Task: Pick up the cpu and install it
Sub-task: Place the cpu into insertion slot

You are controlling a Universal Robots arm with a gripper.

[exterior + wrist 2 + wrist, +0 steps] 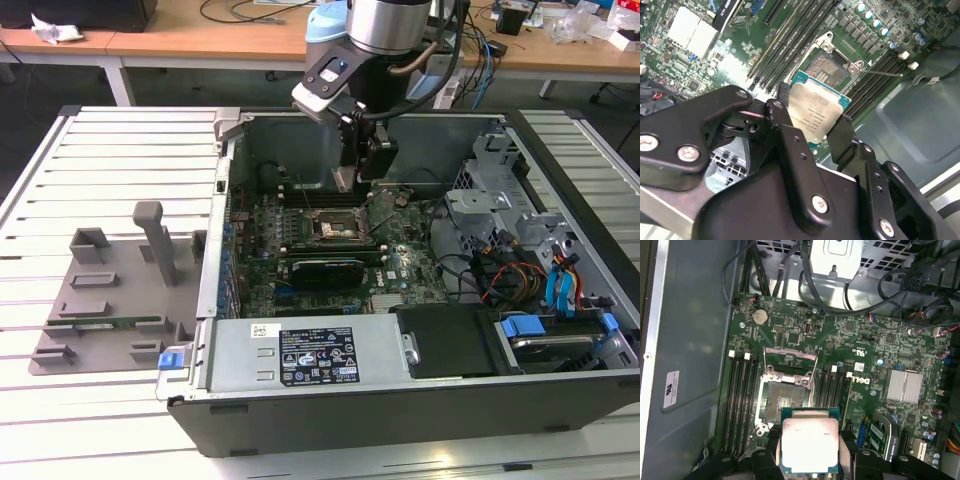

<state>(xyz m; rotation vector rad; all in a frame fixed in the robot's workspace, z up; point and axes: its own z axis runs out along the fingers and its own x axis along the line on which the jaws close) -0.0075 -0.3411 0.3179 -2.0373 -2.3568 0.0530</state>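
The cpu (816, 111) (809, 445), a small square chip with a pale silver top and green edge, is clamped by its two sides between the black fingers (785, 117) of my gripper (815, 122) (809, 457). In the exterior view my gripper (362, 172) hangs inside the open computer case (400, 400), just beyond the motherboard socket (332, 228). Both wrist views show the socket (829, 70) (785, 400) with its metal frame lifted and its contact bed bare. The chip is held level a short way above the board, beside the socket and not over its middle.
Memory slots (737, 400) flank the socket. A long black card (322, 270) lies across the board nearer the power supply (310, 355). Drive cage and coloured cables (530, 270) fill the exterior view's right. A grey fixture (110, 290) sits outside the case.
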